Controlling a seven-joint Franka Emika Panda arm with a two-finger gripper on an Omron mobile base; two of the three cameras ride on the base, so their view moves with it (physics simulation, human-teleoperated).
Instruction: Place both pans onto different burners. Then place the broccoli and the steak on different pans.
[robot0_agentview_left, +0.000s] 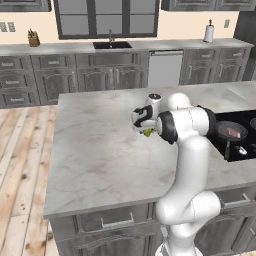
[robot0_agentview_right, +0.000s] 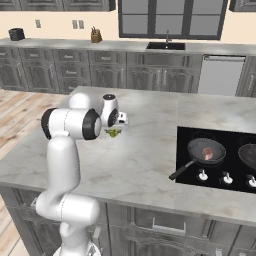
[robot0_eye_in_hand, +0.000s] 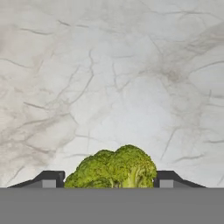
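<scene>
Pale marble runs across the island surface you are working over, with grey cabinets and a sink along the far wall. Your jaws sit one on each side of the small bright green broccoli floret, and in the hand view each dark tip meets the floret's flank with no gap to be seen; I judge they are gripping it, though whether the hold is firm you cannot tell. From the base cameras the floret shows just beneath the hand, close over the marble; whether it touches the stone is too small to tell.

To do this step well, settle the squeeze before lifting, since a floret is lumpy and could roll out. Rise straight up, then swing toward the glossy black cooktop on your right.

On it, the round dark frying pan with the long black handle already carries the flat pinkish-red steak. A second dark pan lies beside it at the frame edge, well apart from your jaws, and that is where the broccoli should go
</scene>
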